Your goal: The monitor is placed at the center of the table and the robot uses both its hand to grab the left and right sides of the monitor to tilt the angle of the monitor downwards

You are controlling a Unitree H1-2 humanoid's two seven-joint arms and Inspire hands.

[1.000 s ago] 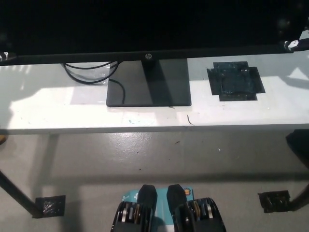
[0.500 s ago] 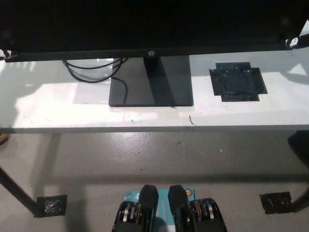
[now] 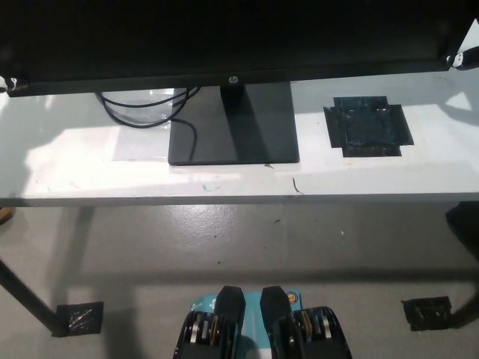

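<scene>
Fingers (image 3: 9, 84) at monitor (image 3: 224, 37); white table (image 3: 67, 164)

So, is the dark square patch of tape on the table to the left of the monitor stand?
No, the dark tape patch lies on the white table to the right of the monitor stand.

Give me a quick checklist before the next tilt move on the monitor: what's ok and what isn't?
1. Monitor central on the table: ok; its stand base sits flat mid-table.
2. Left hand gripping the monitor's left side: cannot tell; only a sliver shows at the lower corner.
3. Right hand gripping the right side: cannot tell; again only a sliver at the corner.
4. Cables clear of the stand base: not ok; one runs onto the base's left part.
5. Black tape patch out of the way: ok; it lies flat, apart from the base.
</scene>
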